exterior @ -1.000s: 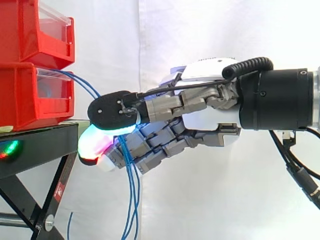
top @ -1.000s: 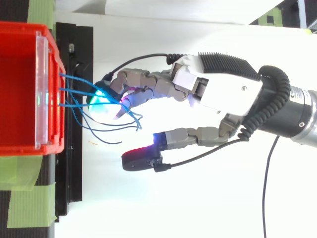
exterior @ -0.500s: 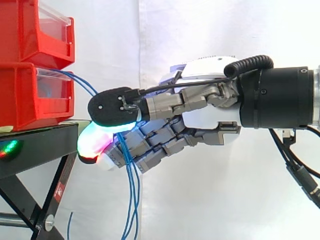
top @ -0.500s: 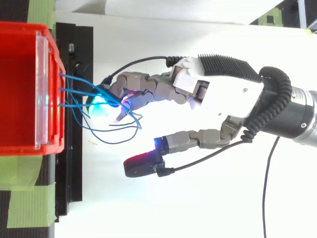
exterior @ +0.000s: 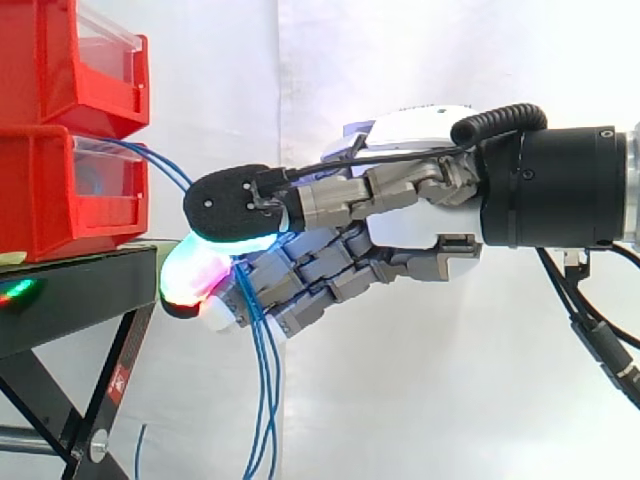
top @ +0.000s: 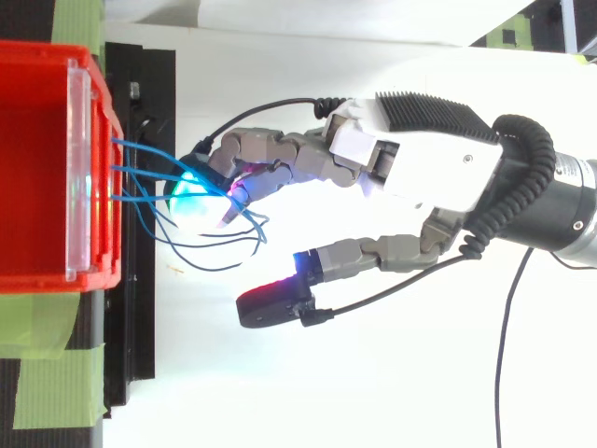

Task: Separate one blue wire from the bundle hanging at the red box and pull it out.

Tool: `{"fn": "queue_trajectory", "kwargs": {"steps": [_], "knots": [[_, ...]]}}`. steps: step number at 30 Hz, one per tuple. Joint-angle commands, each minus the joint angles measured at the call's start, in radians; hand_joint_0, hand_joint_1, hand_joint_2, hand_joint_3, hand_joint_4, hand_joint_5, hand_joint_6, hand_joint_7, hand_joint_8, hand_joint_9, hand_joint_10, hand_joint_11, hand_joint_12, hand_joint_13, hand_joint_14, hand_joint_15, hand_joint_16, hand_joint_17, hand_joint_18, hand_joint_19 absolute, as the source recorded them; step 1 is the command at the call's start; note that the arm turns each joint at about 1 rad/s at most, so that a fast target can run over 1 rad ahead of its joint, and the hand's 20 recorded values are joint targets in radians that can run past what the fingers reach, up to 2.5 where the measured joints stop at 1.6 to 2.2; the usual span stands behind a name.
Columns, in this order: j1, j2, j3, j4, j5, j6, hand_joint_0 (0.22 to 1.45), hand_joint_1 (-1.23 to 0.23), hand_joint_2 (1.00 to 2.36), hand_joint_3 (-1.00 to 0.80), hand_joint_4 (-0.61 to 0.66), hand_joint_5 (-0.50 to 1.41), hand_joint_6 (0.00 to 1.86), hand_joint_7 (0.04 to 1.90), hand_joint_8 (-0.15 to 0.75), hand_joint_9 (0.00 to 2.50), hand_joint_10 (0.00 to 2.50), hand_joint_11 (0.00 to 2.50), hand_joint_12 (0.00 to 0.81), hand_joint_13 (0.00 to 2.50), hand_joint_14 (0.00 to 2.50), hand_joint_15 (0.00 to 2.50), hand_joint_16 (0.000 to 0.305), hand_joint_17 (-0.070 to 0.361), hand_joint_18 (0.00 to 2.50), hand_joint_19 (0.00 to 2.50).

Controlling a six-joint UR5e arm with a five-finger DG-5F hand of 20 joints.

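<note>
Closest to me, the hand [exterior: 420, 230] sits level in among the wires, but I cannot tell whether it has hold of any strand. The blue wires [exterior: 262, 400] leave the front of the lower red box [exterior: 60, 200], pass through the hand and hang loose below it, beside the black stand [exterior: 70, 300]. I judge them thin, light, limp and slippery. I would take one strand near the box, where they fan apart. Farthest back is the white curtain [exterior: 400, 60].

- Overall: bright, even light.
- White curtain [exterior: 420, 400]: side view, nearly free of shadow.
- White surface [top: 373, 392]: top view, washed out by glare.
- Red bin [top: 37, 168]: clear front panel carries a pale sheen.
</note>
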Motion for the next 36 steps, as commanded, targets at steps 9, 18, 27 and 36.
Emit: {"fn": "queue_trajectory", "kwargs": {"steps": [9,18,27,36], "knots": [[-0.012,0.0,0.0,0.0,-0.022,-0.001,0.58,-0.71,1.01,-0.32,0.29,-0.15,0.67,1.06,0.353,0.55,0.01,0.34,0.417,0.52,0.01,0.3,0.059,0.133,0.57,0.36],[-0.024,0.0,0.0,0.001,-0.039,-0.003,0.58,-0.69,1.01,-0.33,0.31,-0.14,0.61,1.11,0.353,0.56,0.01,0.35,0.418,0.53,0.01,0.31,0.059,0.133,0.58,0.37],[-0.047,0.0,0.0,0.0,-0.077,-0.006,0.57,-0.67,1.01,-0.34,0.32,-0.11,0.5,1.27,0.355,0.57,0.01,0.34,0.419,0.53,0.01,0.31,0.059,0.133,0.57,0.38],[-0.063,0.0,0.0,-0.006,-0.096,-0.024,0.58,-0.68,1.01,-0.32,0.29,-0.13,0.58,1.19,0.359,0.57,0.01,0.35,0.419,0.53,0.01,0.31,0.059,0.132,0.58,0.37]]}}
